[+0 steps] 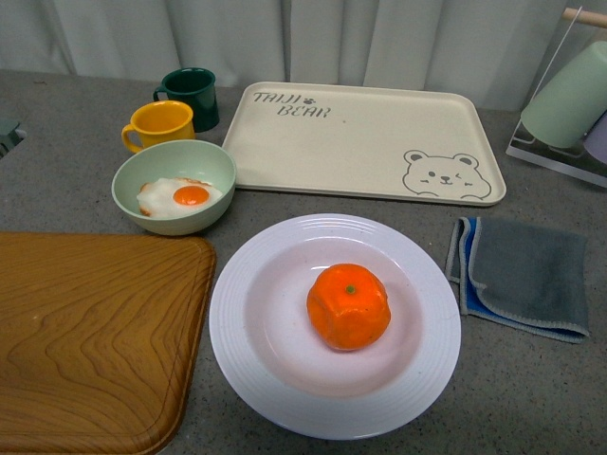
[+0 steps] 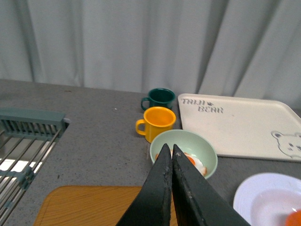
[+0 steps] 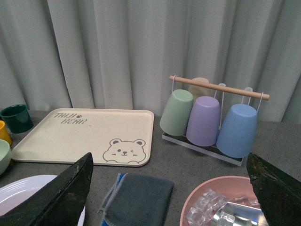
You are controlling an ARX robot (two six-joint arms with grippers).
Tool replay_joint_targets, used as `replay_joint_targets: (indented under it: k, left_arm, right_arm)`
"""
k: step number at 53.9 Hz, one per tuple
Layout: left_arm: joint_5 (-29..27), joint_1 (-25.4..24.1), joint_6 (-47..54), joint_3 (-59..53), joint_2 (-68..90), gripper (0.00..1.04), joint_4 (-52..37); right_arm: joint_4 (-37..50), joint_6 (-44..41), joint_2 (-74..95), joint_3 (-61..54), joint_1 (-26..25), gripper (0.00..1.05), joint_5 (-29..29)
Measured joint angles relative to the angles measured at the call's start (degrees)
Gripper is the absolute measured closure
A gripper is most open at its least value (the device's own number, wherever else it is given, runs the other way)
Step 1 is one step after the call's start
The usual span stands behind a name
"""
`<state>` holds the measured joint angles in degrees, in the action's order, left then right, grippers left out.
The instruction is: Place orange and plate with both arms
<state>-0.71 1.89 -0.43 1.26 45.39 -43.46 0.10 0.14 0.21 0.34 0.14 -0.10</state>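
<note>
The orange [image 1: 348,305] sits in the middle of the white ridged plate [image 1: 256,360] on the grey counter near the front. Neither arm shows in the front view. In the left wrist view my left gripper [image 2: 170,149] is shut and empty, its tips in line with the green bowl; the plate's edge [image 2: 249,195] and a sliver of the orange [image 2: 295,219] show at the corner. In the right wrist view my right gripper [image 3: 170,165] is open wide and empty, above the grey cloth, with the plate's rim [image 3: 19,188] at its left finger.
A wooden board [image 1: 85,332] lies left of the plate. A pale green bowl [image 1: 174,186] with a fried egg, a yellow mug [image 1: 159,123], a dark green mug [image 1: 193,95] and a cream bear tray [image 1: 360,142] stand behind. A grey cloth [image 1: 522,275] lies right. A cup rack [image 3: 211,122] and pink bowl [image 3: 225,202] are further right.
</note>
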Motion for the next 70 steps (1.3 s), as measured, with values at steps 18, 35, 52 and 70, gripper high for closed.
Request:
replay_joint_targets:
  k: [18,35,52,70]
  left_arm:
    - [0.59,-1.75,0.0,-0.13,-12.92,1.01,11.54]
    - [0.61,-1.75,0.0,-0.15,-22.58,1.01,20.59]
    - [0.61,-1.75,0.0,-0.15,-29.88,1.01,27.74]
    - [0.61,-1.75,0.0,-0.15,-34.71,1.01,32.59]
  right_arm:
    - [0.0,0.0,0.0,0.0,0.0,0.09,0.0]
    - [0.0,0.0,0.0,0.0,0.0,0.09,0.0]
    - [0.0,0.0,0.0,0.0,0.0,0.09,0.0]
    - [0.0,0.0,0.0,-0.02,0.0,0.09,0.0]
